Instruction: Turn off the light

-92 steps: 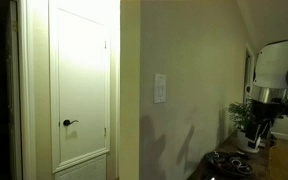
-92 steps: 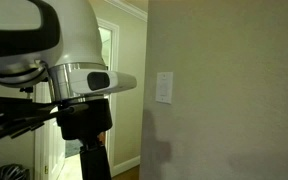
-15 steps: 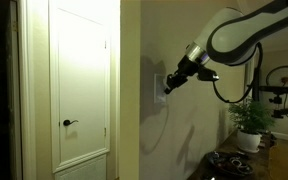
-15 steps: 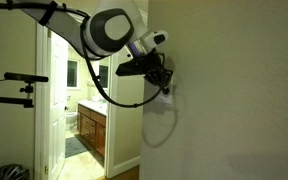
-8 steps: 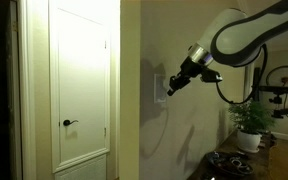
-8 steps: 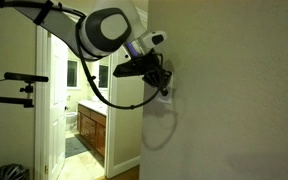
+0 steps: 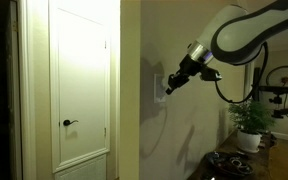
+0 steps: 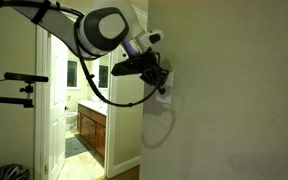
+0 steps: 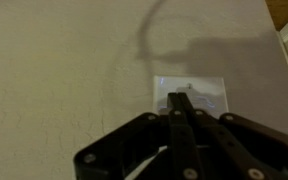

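Note:
The light itself is out of view; only its switch shows, a small white upright plate on the beige wall, also seen in the wrist view as a pale rectangle. My gripper is shut, its two fingers pressed together with nothing between them, and their tips sit at the plate. In an exterior view the gripper covers most of the switch. From the wrist, the closed fingertips lie over the plate's lower middle.
A white door with a black lever stands beside the wall. A potted plant and dark items sit on a counter. An open doorway shows a lit bathroom with a cabinet.
The arm shifted only slightly near the switch over the last second; the gripper stayed shut at the plate. Six seconds ago it was far from the wall.

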